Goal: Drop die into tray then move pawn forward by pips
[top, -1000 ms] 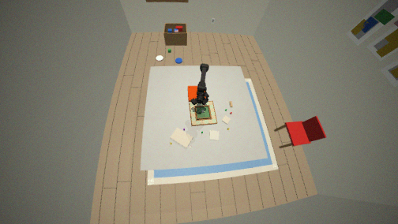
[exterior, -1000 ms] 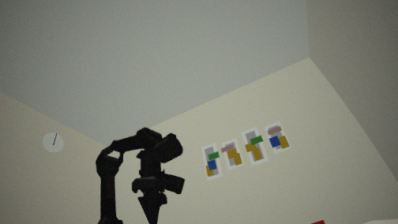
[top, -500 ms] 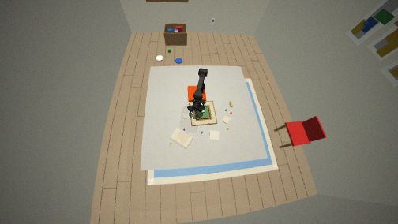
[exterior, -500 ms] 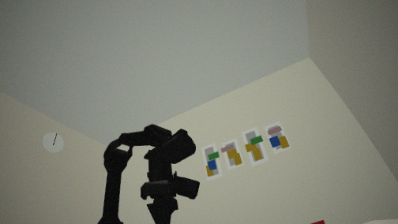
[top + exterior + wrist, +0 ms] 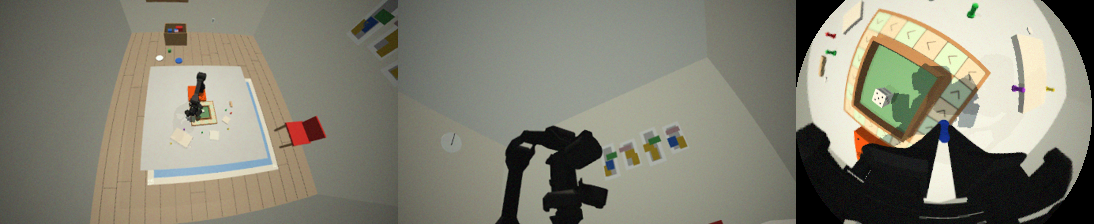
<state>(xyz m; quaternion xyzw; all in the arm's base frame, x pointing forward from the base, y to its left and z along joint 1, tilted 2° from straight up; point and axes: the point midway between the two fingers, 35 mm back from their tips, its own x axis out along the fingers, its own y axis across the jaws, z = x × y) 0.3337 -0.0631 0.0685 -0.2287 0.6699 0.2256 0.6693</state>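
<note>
The gripper (image 5: pixel 944 137) pinches the upright blue-topped pawn (image 5: pixel 944 132) above the board's (image 5: pixel 970 63) ring of squares, while the die (image 5: pixel 880 98) rests in the green tray (image 5: pixel 919 72) to its left.

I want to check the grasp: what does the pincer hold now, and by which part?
The pincer holds the blue pawn, gripped by its round head; its top points up toward the wrist camera.
</note>
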